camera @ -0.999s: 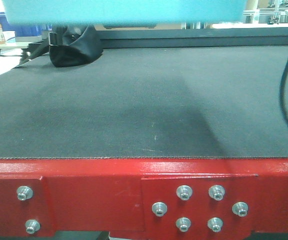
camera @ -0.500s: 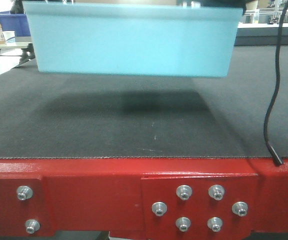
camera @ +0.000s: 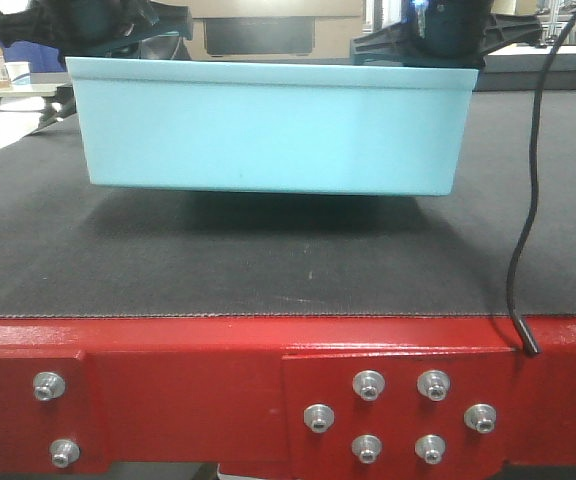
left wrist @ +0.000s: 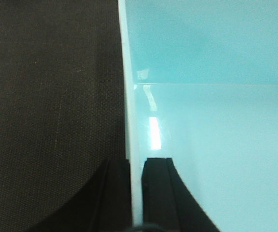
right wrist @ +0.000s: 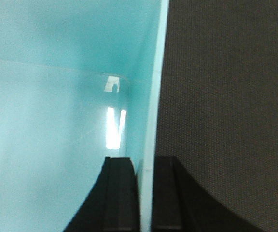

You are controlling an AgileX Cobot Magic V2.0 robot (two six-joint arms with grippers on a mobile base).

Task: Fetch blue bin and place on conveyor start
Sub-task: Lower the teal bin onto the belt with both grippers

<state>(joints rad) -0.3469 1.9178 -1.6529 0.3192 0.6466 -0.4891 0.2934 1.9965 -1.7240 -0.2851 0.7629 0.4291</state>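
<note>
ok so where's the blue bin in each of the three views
Front view: the blue bin fills the upper middle, over the conveyor belt.
Left wrist view: its wall and inside fill the right half, rim pinched by the left claw.
Right wrist view: it fills the left half, rim pinched by the right claw.
Shared landmark: the dark grey belt.

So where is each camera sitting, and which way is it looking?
Front view: sits low by the red frame, looking along the belt at the blue bin; both arms show dark above the bin.
Left wrist view: sits on the left arm, looking down; left gripper pinches the bin's wall.
Right wrist view: sits on the right arm, looking down; right gripper pinches the opposite wall.
All three views share the bin and the belt.
</note>
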